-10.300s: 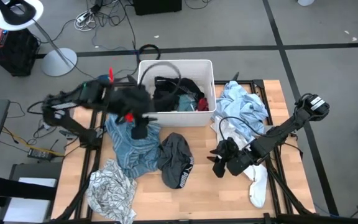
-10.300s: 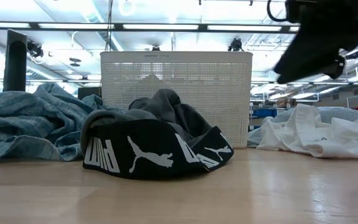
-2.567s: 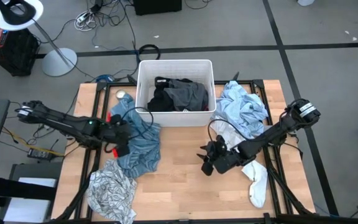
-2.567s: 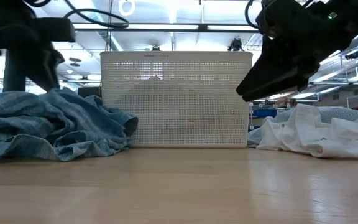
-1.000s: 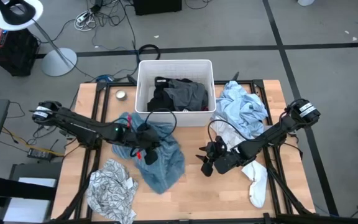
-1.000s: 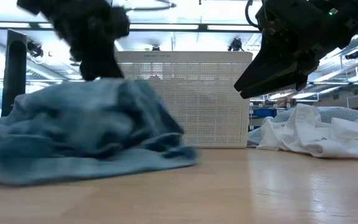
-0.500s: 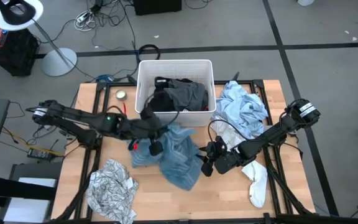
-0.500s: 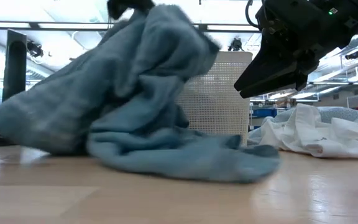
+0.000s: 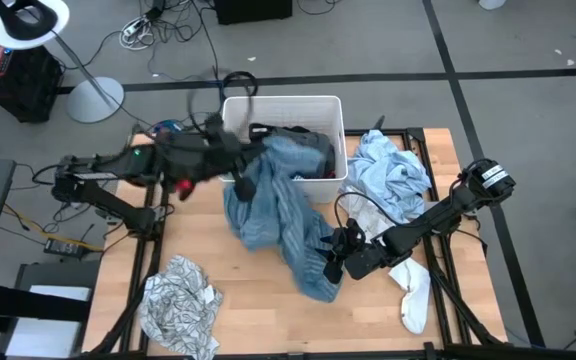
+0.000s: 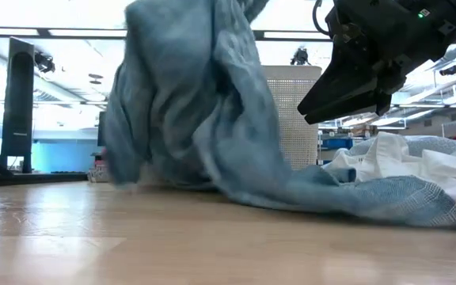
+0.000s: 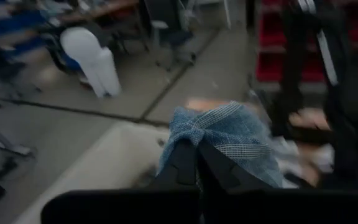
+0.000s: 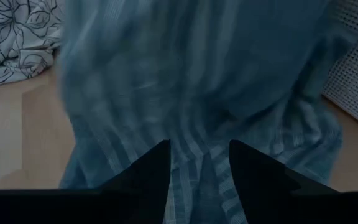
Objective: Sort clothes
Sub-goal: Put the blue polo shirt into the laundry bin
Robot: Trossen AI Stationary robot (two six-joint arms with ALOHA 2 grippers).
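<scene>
A teal striped shirt (image 9: 278, 215) hangs from my left gripper (image 9: 252, 162), which is shut on it and raised just in front of the white tub (image 9: 230, 130). The shirt's lower end (image 10: 402, 204) trails on the table beside my right gripper (image 9: 332, 262). That gripper is open and hovers low near the table's right side, with the shirt filling the right wrist view (image 12: 191, 81). A white-grey patterned top (image 9: 178, 312) lies at the near left corner. A light-blue shirt (image 9: 393, 172) is heaped at the far right. My left gripper pinches a bunched fold of the teal shirt (image 11: 211, 132) between its two fingers (image 11: 185, 165), which point roughly level toward the tub. Several layers are gathered there. The shirt hangs slack below the hold, its lower end on the table. Whether my right gripper touches the shirt, I cannot tell.
The tub holds dark garments (image 9: 288, 150). A white sock (image 9: 415, 300) and white cloth (image 10: 402, 170) lie near the right arm. Bare wood (image 9: 238, 300) shows at the near middle of the table.
My left gripper has risen and gone toward the table's far edge and the tub, now shut on the teal shirt. The shirt's upper part has been lifted high. Its lower end has been dragged across the table toward my right gripper.
</scene>
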